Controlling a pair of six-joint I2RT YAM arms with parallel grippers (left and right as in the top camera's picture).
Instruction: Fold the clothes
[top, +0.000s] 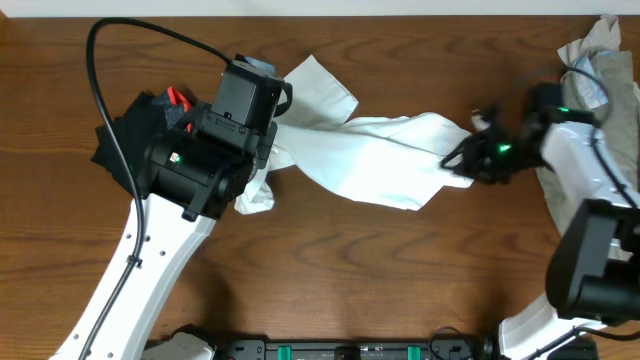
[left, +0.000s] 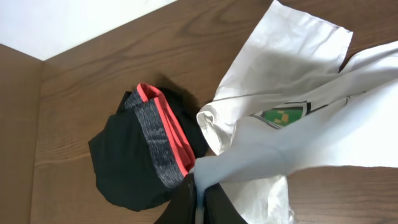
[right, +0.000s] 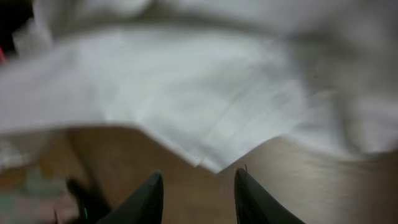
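The folding looks barely begun, judging by how things lie. The white T-shirt (top: 370, 150) is not flat and carries no neat crease. It is drawn out into a long twisted band across the middle of the surface (top: 330, 270), running from the left arm towards the right one. One sleeve or corner fans out flat at the upper left, while the rest is bunched and rolled on itself. A small green print (left: 283, 115) shows through the cloth in the left wrist view.

The left pincer (left: 199, 193) is clamped on a gathered edge of the shirt, with the fabric pinched between its closed fingers. The right pincer (right: 198, 176) has its fingers apart with nothing between them. The shirt's hem lies just ahead of its tips, over bare wood.

The black garment (left: 130, 168), with its grey and red band, sits crumpled at the left, just beside the shirt and partly under the left arm. A beige garment (top: 610, 70) lies in a heap at the far right edge, well apart from the others. Neither looks folded.

What is left, then, seems to be nearly everything: spreading the shirt flat, folding it, and then dealing with the other two pieces
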